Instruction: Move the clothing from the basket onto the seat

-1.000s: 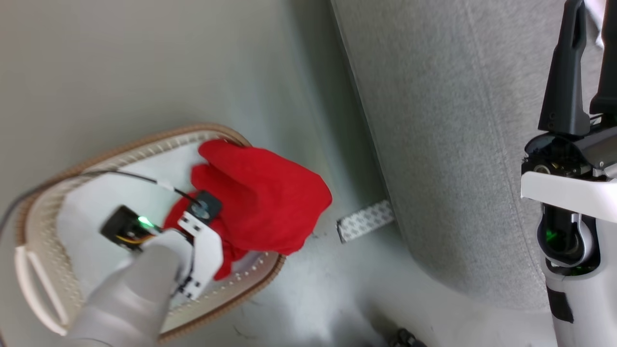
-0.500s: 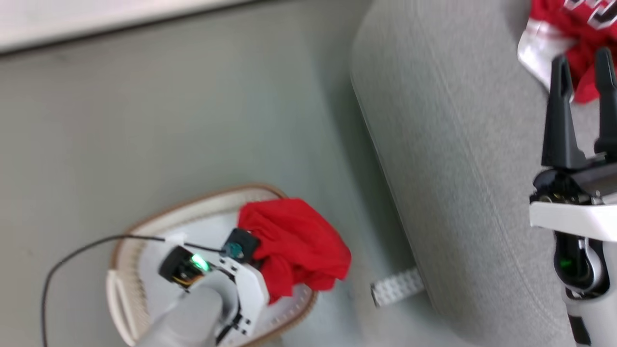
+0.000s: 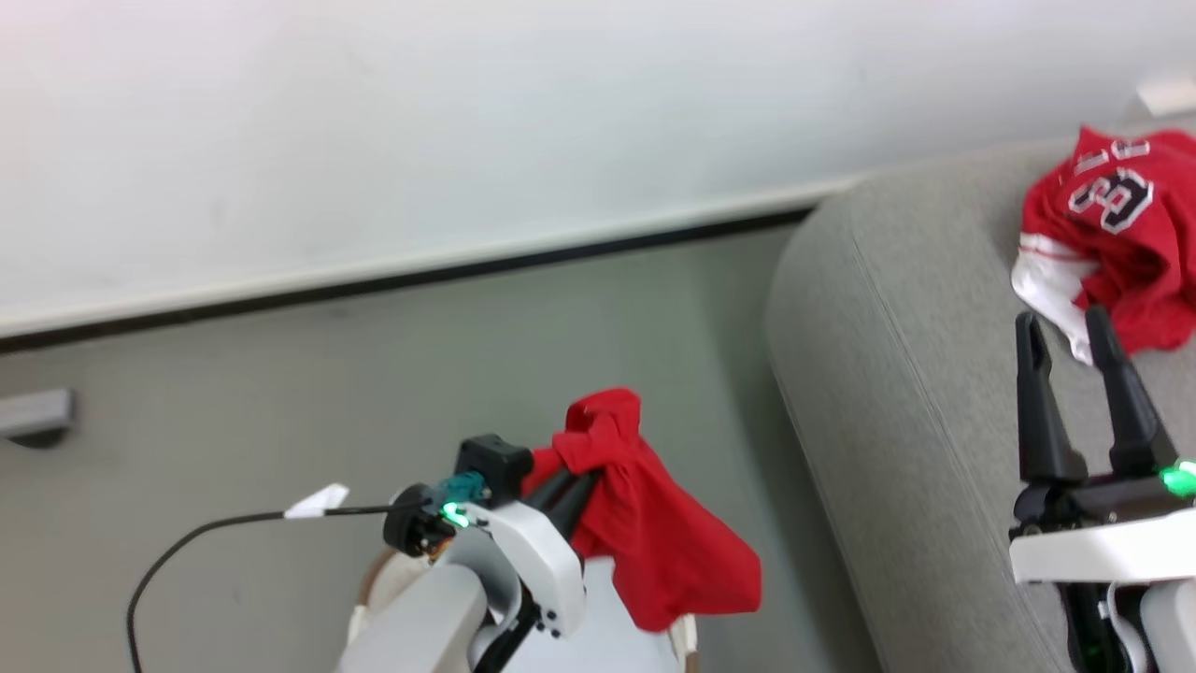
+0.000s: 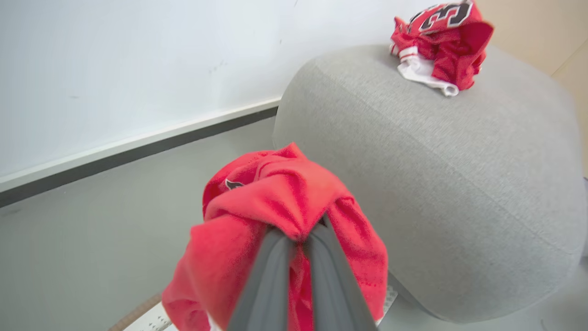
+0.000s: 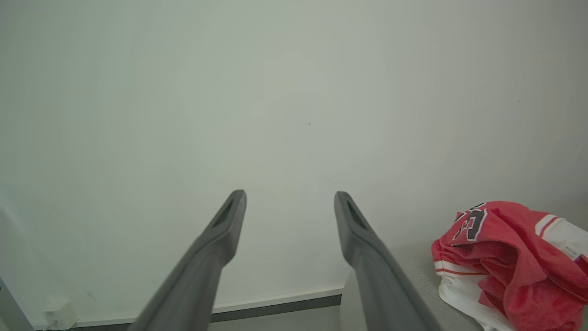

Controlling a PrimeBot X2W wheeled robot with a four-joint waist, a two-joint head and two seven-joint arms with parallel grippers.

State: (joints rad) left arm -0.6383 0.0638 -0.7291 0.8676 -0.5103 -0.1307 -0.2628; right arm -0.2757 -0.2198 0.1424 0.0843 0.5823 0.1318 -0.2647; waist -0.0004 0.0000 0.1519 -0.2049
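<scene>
My left gripper (image 3: 572, 484) is shut on the plain red garment (image 3: 659, 537), which hangs bunched from the fingertips above the basket (image 3: 372, 581); only a sliver of the basket's rim shows at the bottom. In the left wrist view the red cloth (image 4: 275, 193) drapes over both fingers (image 4: 266, 280). To the right lies the grey seat (image 3: 897, 374), also seen as the seat (image 4: 436, 174), with the red jersey (image 3: 1112, 243) crumpled on its top. My right gripper (image 3: 1060, 320) hovers over the seat just short of the jersey (image 5: 505, 257), open and holding nothing (image 5: 289, 196).
A white wall with a dark baseboard (image 3: 420, 276) runs behind the grey floor (image 3: 280, 393). A black cable (image 3: 206, 537) trails left from my left wrist. A small grey fixture (image 3: 33, 411) sits at the far left by the wall.
The head camera has tilted up toward the wall. My left gripper has lifted the plain red garment up out of the basket. The right gripper stays open over the seat.
</scene>
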